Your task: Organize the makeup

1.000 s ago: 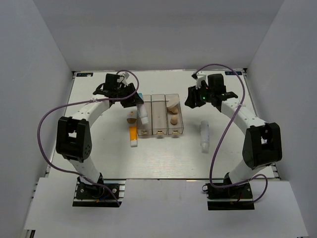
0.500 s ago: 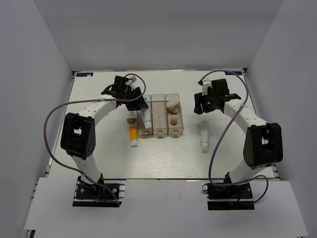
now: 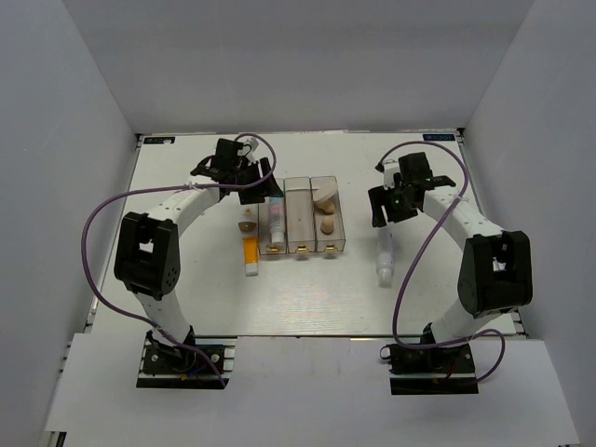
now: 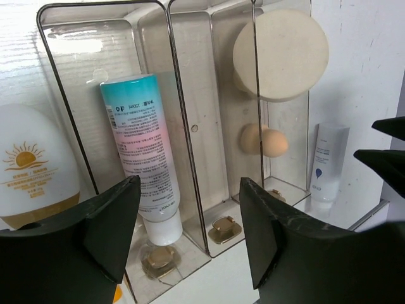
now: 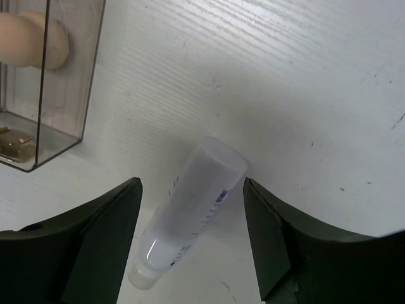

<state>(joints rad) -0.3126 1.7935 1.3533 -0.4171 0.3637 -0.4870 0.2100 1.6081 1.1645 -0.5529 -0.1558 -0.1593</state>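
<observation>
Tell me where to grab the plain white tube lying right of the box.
Grip the white tube mid-body, from straight above, jaws spanning its width. It lies flat on the table, apart from the box, and the open right gripper hangs over it.

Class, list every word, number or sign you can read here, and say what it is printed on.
No words read clearly.
White bottle with tan base: an orange sun emblem, no lettering legible.
Gradient tube: lines of dark print, too small to read.
Plain white tube: a blue drop mark, fine print unreadable.
Table-edge sticker: too small.
</observation>
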